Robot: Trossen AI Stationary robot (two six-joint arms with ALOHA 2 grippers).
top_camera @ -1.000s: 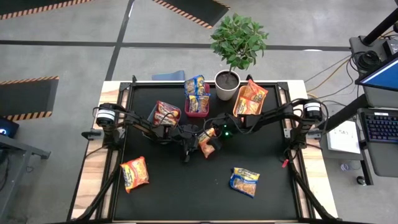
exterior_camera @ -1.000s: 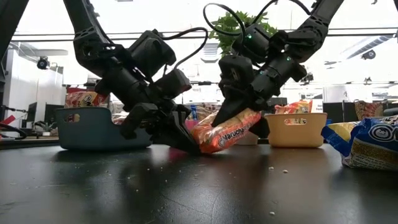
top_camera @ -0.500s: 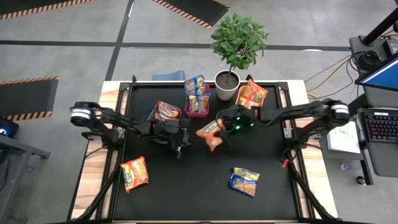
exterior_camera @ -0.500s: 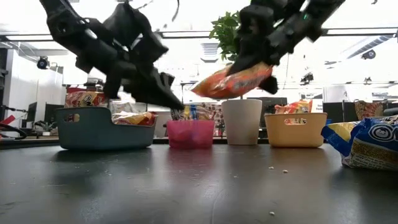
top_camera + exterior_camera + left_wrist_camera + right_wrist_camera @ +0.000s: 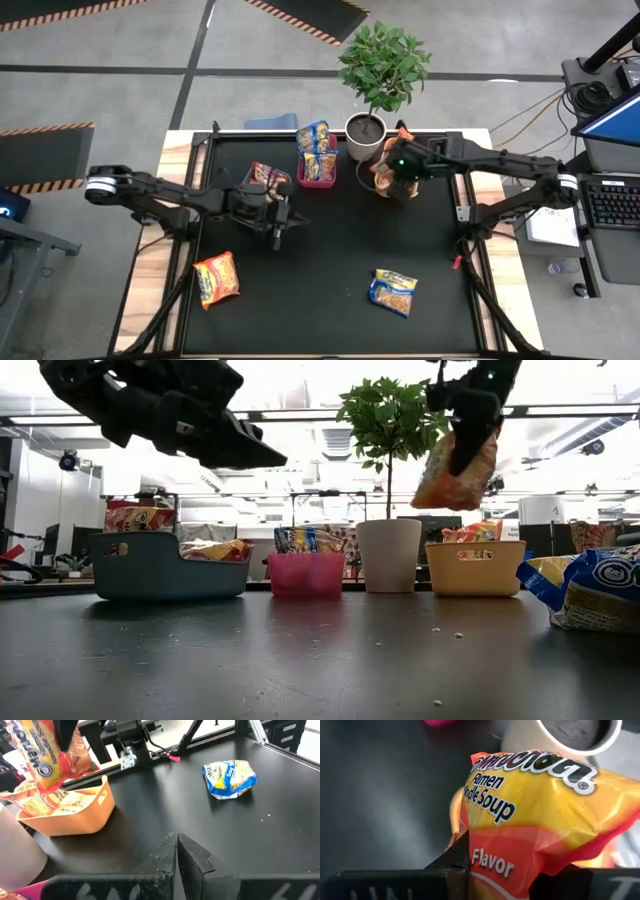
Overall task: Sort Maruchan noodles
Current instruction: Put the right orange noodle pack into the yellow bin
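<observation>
The right gripper (image 5: 462,432) holds an orange-yellow crinkly plastic ramen packet (image 5: 455,468) in the air, directly above the orange plastic bin (image 5: 476,568) at the back right of the black surface (image 5: 330,270). Its fingers are clamped on the packet's upper part, and the packet hangs down below them. In the right wrist view the wrapper (image 5: 545,830) bulges and creases around the grip — a thin, soft film over a brittle noodle block.

Handling, as a judgement:
- Light; it should drop cleanly once let go.
- The film is slick and deforms, so a hold across the flat body or on a sealed end seam seems safest.
- Hard squeezing could crack the block inside.

The orange plastic bin already holds similar orange-yellow packets. Still on the surface: one blue-yellow packet (image 5: 393,291) at front right and one orange-yellow packet (image 5: 216,279) at front left.

The left gripper (image 5: 278,220) waits above the surface near the teal plastic bin (image 5: 165,565), its fingers (image 5: 192,855) pressed together and holding nothing.
</observation>
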